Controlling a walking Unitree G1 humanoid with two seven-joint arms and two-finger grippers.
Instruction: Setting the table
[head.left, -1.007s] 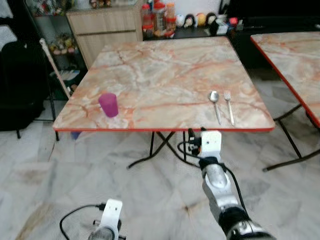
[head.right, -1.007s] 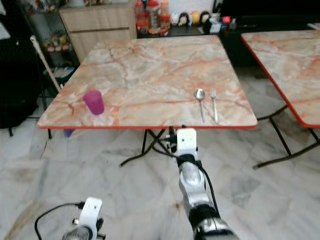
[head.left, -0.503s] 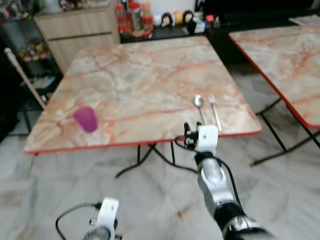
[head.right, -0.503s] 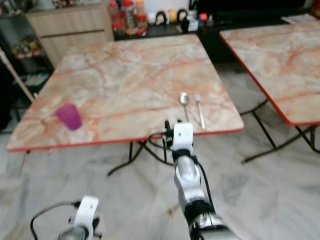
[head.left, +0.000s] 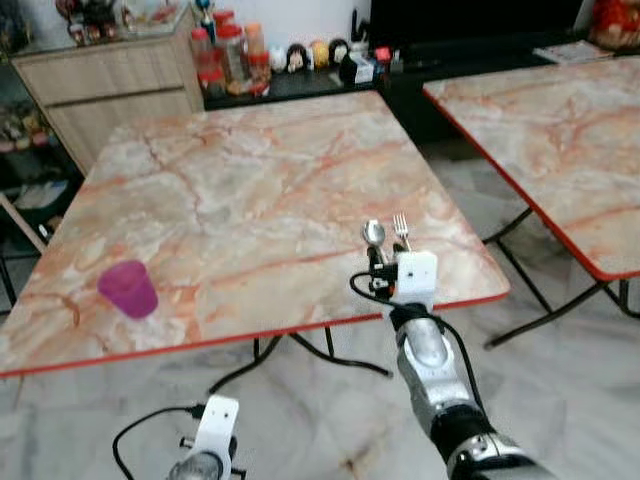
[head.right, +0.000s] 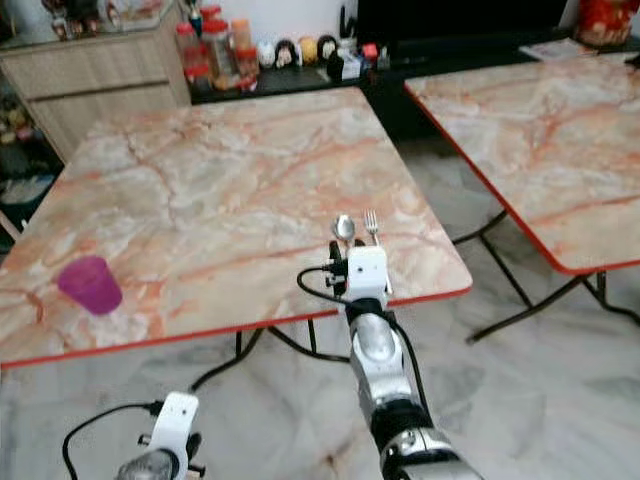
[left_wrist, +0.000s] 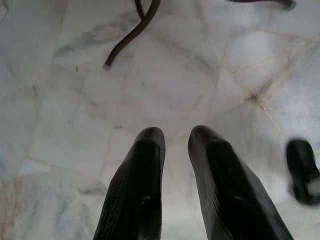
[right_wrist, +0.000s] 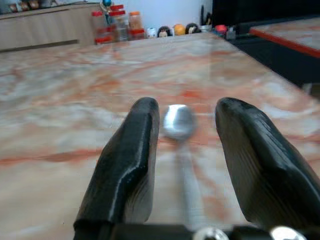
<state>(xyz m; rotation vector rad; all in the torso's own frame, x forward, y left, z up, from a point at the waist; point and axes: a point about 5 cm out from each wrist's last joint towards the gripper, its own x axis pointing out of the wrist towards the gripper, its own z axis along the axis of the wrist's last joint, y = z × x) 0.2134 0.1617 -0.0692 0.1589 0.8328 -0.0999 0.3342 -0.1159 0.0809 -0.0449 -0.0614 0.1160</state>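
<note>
Silver spoon (right_wrist: 178, 122) lies on the table, below the spread right claw (right_wrist: 187, 117) fingers.

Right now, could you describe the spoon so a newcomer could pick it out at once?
On the nearer marble table, look at its front right edge, just beyond the right gripper. The spoon lies beside a fork, nearer the purple cup; its rounded bowl, not tines, marks it.

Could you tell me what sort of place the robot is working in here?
Probably a home dining area: two marble-look folding tables on a tiled floor, a spoon, fork and purple cup laid out, and a sideboard with jars behind.
</note>
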